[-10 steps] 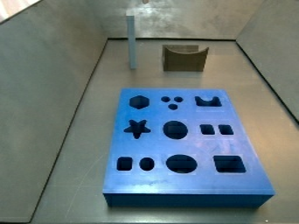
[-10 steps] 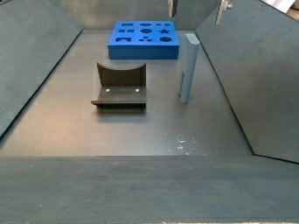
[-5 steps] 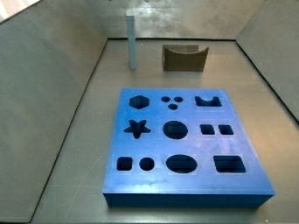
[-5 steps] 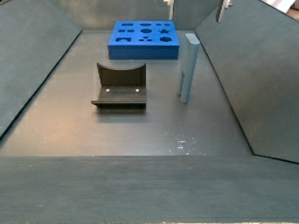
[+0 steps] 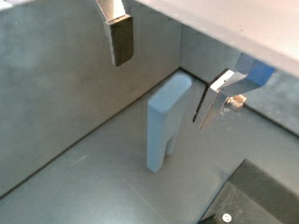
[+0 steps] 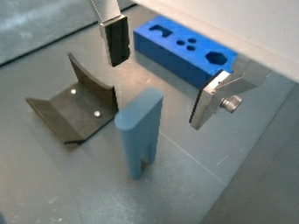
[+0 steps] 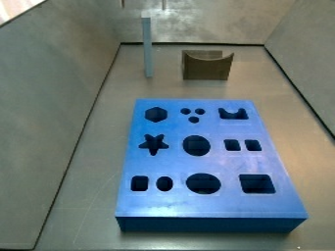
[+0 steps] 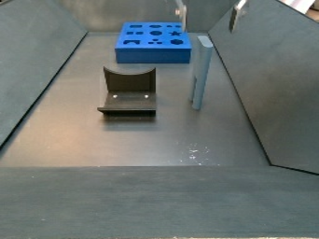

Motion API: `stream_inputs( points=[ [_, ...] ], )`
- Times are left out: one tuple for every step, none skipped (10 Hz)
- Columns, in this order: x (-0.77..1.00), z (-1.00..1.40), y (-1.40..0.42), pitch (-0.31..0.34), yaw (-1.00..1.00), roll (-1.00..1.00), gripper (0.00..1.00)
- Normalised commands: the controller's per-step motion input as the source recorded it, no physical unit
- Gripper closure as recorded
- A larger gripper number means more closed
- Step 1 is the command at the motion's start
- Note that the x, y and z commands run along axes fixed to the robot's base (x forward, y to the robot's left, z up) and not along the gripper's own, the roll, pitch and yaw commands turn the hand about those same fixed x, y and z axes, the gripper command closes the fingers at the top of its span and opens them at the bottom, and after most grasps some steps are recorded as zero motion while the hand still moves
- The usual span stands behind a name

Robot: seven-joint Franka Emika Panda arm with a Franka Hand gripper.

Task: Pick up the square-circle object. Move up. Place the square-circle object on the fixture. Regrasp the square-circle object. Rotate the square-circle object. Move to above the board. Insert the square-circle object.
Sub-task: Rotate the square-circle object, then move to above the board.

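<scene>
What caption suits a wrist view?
Open end effector hovers above the upright pale blue-grey peg, between olive-brown fixture and blue board.

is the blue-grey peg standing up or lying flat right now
Standing up. The square-circle object rises straight from the floor on its end in both side views, beside the fixture. The open claw hangs above it, touching nothing.

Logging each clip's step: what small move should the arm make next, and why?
Probably lower the pincer straight down. Its open fingers hang above the upright peg, one on each side, not touching. The peg stands on the floor beside the fixture.
</scene>
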Motion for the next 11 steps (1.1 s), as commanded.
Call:
stream_inputs(
  points=[
    [0.04,-1.0,0.01,-0.014,0.06,-0.04,0.0],
    [0.02,-0.79,0.0,-0.034,0.05,-0.02,0.0],
    [0.02,-0.62,0.0,-0.043,0.04,-0.01,0.0],
    [0.01,-0.46,0.0,-0.05,0.04,0.0,0.0],
    [0.01,-0.36,0.0,-0.052,0.04,0.01,0.0],
    [0.0,0.0,0.0,-0.054,0.03,0.03,1.0],
    [-0.29,1.0,0.01,0.095,-0.26,0.05,1.0],
    [-0.29,1.0,0.01,0.094,-0.25,0.04,1.0],
    [-0.27,1.0,0.01,0.056,-0.19,0.04,1.0],
    [-0.25,1.0,0.01,0.045,-0.13,0.02,1.0],
    [-0.24,1.0,0.01,0.048,-0.09,0.01,1.0]
  ],
)
